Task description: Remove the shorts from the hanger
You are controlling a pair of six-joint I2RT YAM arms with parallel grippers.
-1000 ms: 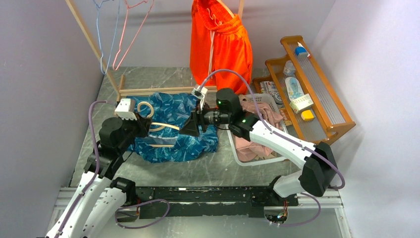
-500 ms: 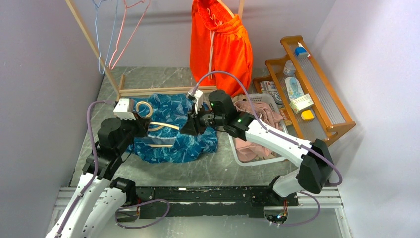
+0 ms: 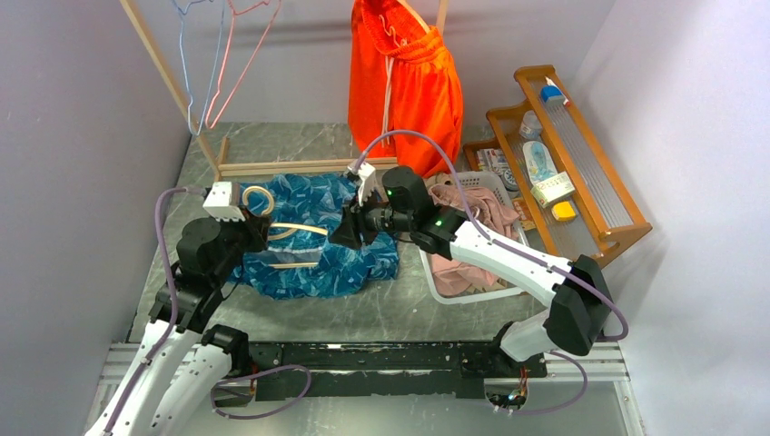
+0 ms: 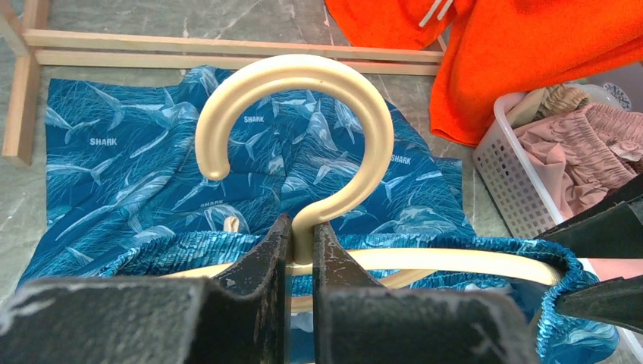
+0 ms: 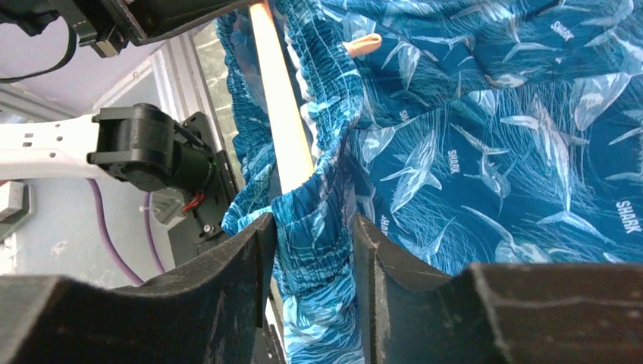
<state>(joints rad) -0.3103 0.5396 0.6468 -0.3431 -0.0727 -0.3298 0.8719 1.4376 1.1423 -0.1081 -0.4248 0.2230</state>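
My right gripper [image 5: 309,227] has edged left in the last second. Its half-open jaws now straddle the waistband [image 5: 318,189] of the blue shorts [image 4: 114,167] hanging on the hanger [image 3: 300,141] — whether they truly pinch I cannot tell. Left gripper [image 4: 302,231] stays clamped on the hanger [image 4: 364,136] neck — peeling looks ready to start

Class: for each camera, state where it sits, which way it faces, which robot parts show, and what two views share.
Top external: above, behind the bases, looking down on the table; both arms, left tool, right tool.
Left wrist: behind the left tool, looking forward past its fingers, shut on the hanger, towards orange shorts.
Right wrist: behind the right tool, looking leftward along the hanger; own fingers, left arm.
Shared: both wrist views show the blue shorts.
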